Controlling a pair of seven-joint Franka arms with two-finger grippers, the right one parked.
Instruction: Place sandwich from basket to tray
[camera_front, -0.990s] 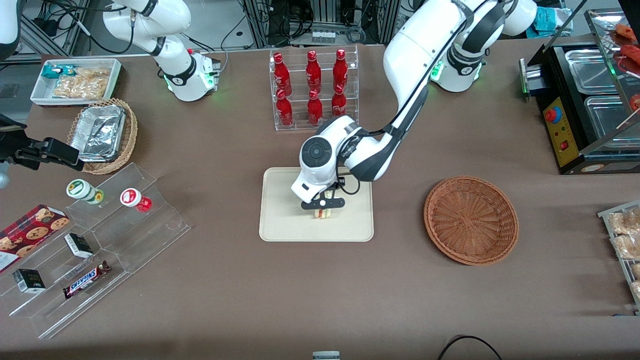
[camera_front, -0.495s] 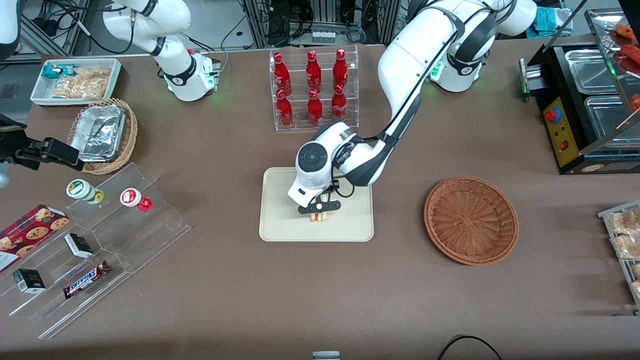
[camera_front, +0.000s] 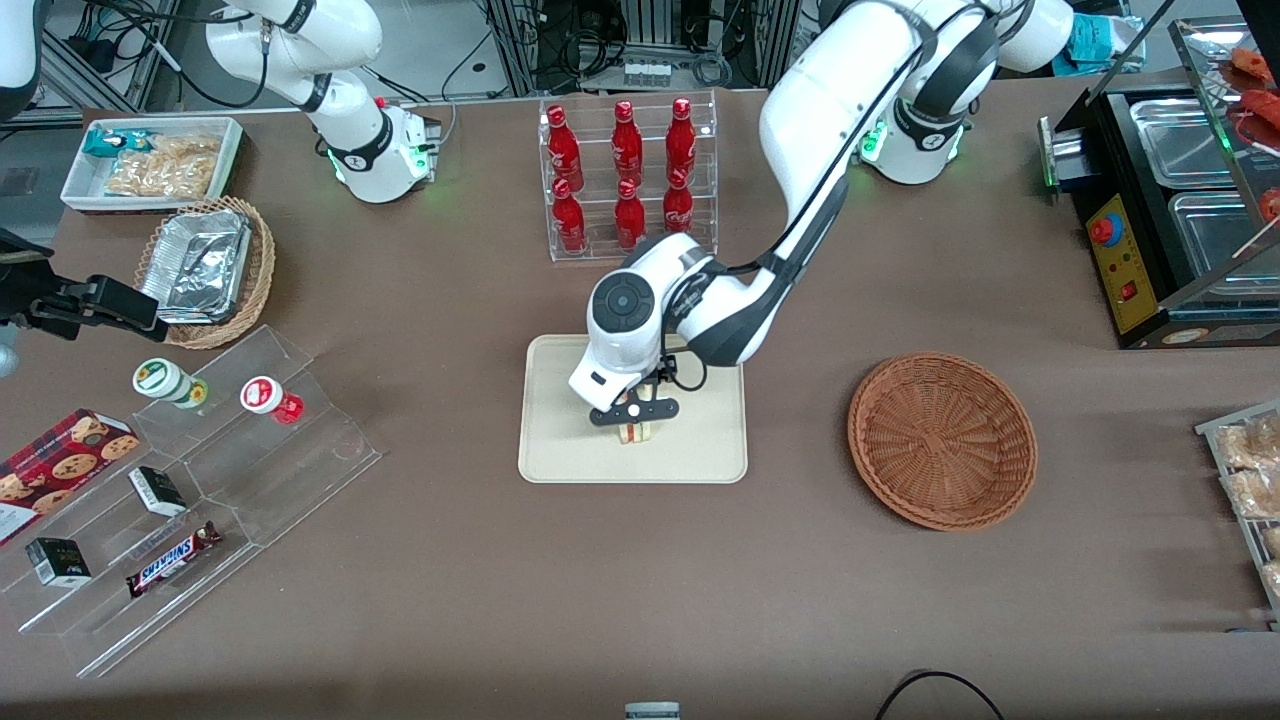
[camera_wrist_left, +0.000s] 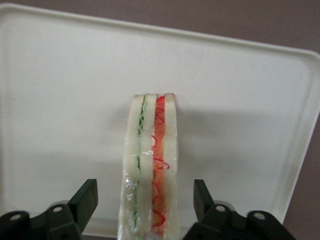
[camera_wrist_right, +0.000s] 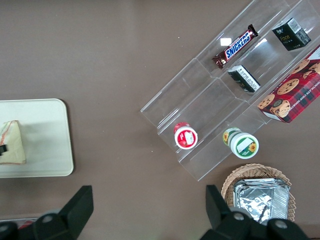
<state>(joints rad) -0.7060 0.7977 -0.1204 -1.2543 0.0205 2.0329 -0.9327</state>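
Sandwich (camera_wrist_left: 151, 165): one wrapped wedge, standing on its cut edge on the tray (camera_front: 560, 450), near the middle, with its red and green layers facing up. Claw (camera_wrist_left: 145, 202): directly above the sandwich, fingers spread wide to either side and touching nothing, which suggests it has let go. Basket (camera_front: 941, 439): empty on the table, well apart, toward the working arm's end.

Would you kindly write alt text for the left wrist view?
A wrapped sandwich stands on edge on the cream tray, between the open claw whose fingertips sit apart from it on both sides.
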